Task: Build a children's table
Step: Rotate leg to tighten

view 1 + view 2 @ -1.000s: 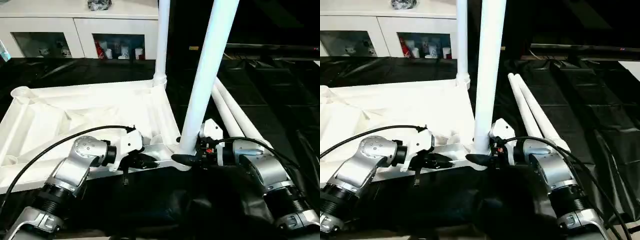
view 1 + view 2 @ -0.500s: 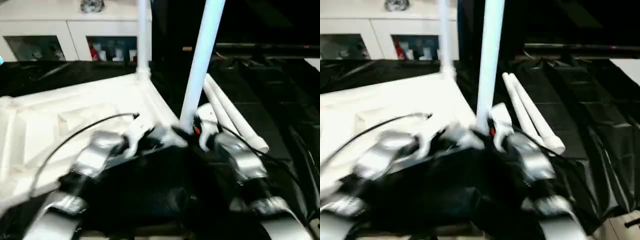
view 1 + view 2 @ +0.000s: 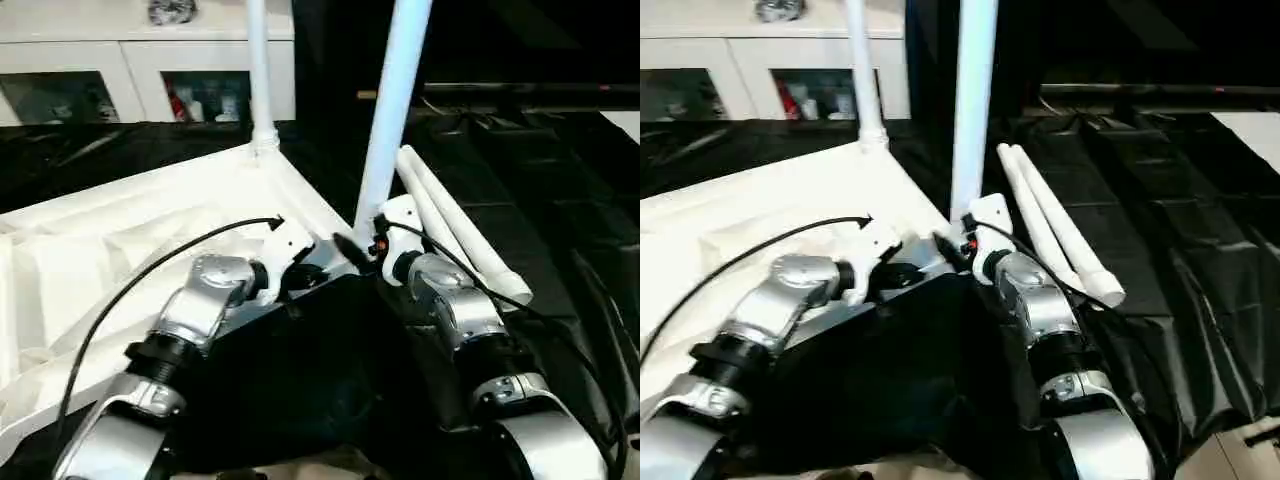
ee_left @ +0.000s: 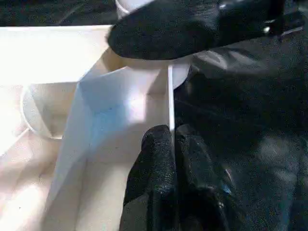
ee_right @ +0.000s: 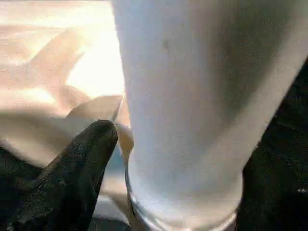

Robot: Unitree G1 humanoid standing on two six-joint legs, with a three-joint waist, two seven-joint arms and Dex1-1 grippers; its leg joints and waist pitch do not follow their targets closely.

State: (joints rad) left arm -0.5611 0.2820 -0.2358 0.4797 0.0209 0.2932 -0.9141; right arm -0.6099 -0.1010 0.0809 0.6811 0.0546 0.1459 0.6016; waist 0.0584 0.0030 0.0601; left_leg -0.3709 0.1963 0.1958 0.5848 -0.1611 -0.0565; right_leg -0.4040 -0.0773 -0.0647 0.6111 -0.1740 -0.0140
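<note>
My left claw (image 4: 171,144) pinches the upturned table's (image 3: 120,240) edge wall; my right claw (image 3: 352,247) straddles the near upright leg (image 3: 385,120) at its corner socket, grip uncertain. Two loose legs (image 3: 455,225) lie beside it.

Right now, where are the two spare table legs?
In the left eye view the two loose legs lie side by side on the black sheet, on the robot's right, just beyond the right gripper and the upright near-corner leg.

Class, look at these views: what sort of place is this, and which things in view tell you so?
Probably an indoor workroom or lab: a white cabinet with glass doors stands behind, black sheeting covers the work surface, and a half-built white table top lies on it.
</note>
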